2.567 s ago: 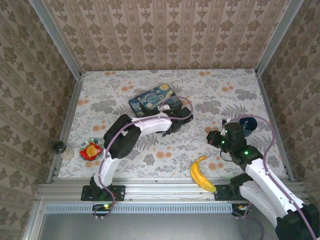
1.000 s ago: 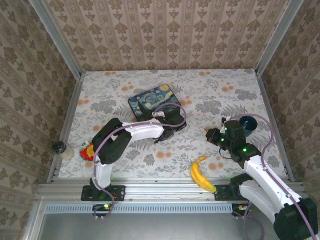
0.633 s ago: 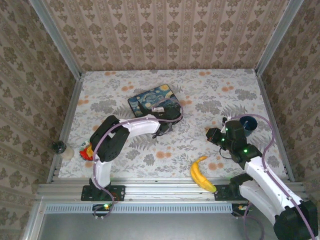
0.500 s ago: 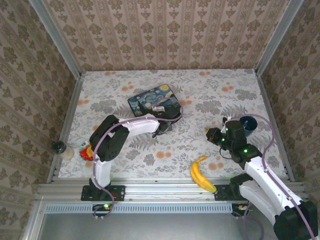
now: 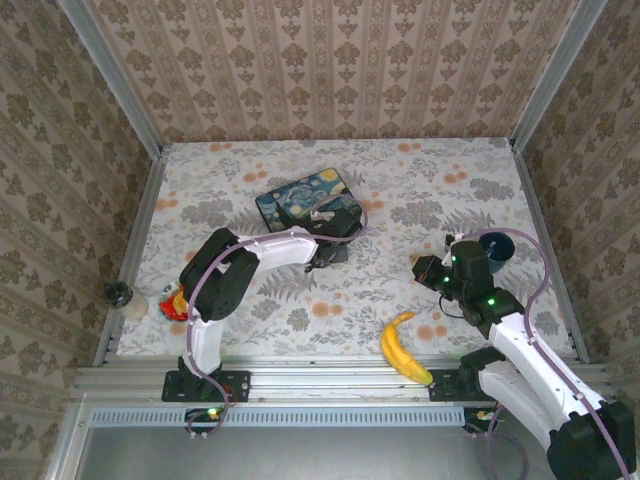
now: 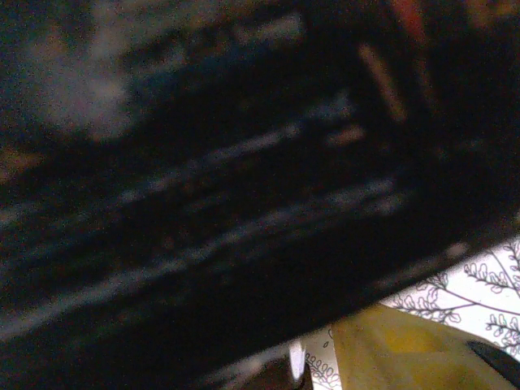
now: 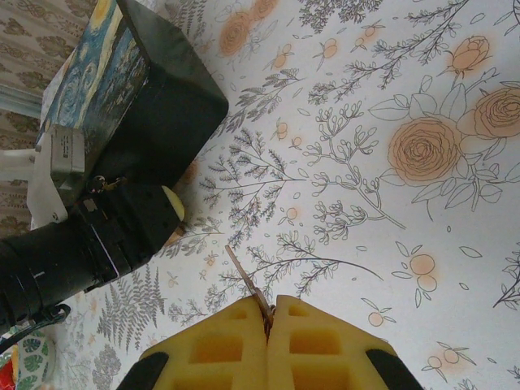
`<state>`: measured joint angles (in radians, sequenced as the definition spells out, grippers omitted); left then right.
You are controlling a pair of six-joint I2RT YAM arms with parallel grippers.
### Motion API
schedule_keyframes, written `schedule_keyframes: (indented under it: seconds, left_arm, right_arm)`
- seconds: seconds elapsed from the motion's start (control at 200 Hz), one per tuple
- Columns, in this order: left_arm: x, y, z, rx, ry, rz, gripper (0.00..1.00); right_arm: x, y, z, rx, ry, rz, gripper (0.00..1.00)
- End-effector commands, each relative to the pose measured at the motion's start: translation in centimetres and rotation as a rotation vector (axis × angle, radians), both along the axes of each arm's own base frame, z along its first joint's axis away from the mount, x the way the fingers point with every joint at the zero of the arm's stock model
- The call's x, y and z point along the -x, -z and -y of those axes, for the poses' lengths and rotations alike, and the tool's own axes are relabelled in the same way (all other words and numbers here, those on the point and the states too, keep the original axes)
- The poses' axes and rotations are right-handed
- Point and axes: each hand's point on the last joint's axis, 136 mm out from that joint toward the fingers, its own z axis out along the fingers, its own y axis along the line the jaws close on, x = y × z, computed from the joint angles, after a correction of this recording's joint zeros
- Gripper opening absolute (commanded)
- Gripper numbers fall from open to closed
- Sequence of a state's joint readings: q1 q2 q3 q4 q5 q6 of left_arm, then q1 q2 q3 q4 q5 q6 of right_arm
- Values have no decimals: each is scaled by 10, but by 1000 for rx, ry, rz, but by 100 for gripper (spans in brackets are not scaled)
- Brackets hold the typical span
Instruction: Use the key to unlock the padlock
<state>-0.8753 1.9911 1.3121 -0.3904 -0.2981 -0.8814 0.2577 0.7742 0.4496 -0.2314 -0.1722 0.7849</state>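
Observation:
The starry-night painted box (image 5: 303, 197) lies mid-table, and its black side (image 7: 166, 106) faces the right wrist camera. My left gripper (image 5: 323, 254) presses against the box's near side, with one yellow finger pad (image 7: 173, 203) showing. The left wrist view is dark and blurred, with a yellow finger (image 6: 398, 353) at the bottom. A tiny brass-coloured piece (image 7: 106, 184) that may be the padlock sits between the box and the left gripper. I cannot tell whether the gripper holds it. My right gripper (image 5: 421, 271) (image 7: 268, 313) is shut on the thin key (image 7: 242, 276), low over the cloth and apart from the box.
A banana (image 5: 404, 348) lies near the front edge beside the right arm. A dark blue cup (image 5: 493, 246) stands behind the right wrist. A red snack packet (image 5: 181, 301) sits at the front left. Patterned walls close in the table on three sides.
The left gripper has slid leftward along the box's near side, and the box has shifted slightly left. The right gripper with the key has stayed nearly still.

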Motion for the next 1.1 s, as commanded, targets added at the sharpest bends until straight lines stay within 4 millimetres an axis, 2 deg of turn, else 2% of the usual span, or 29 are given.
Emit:
schedule_keyframes:
  seconds: [0.0, 0.435, 0.795, 0.84, 0.855, 0.89, 0.91, 1.095]
  left_arm:
    - [-1, 6, -7, -31, -20, -17, 44]
    - [2, 15, -22, -77, -103, -43, 46]
    - [7, 12, -17, -115, -132, -40, 43]
    - [8, 13, -16, -116, -137, -38, 42]
    - [9, 13, -16, -115, -138, -39, 37]
    - [10, 14, -15, -116, -138, -38, 35]
    - [10, 13, -14, -114, -138, -37, 30]
    - [11, 17, -8, -103, -129, -41, 28]
  right_arm:
    - [1, 6, 3, 3, 15, -11, 0]
    - [1, 7, 2, 1, 12, -13, 0]
    - [1, 8, 3, 1, 14, -13, 0]
    - [0, 9, 3, 2, 15, -14, 0]
    - [0, 9, 3, 1, 15, -14, 0]
    - [0, 9, 3, 2, 15, -14, 0]
    - [0, 10, 3, 2, 14, -16, 0]
    - [0, 10, 3, 0, 14, -16, 0]
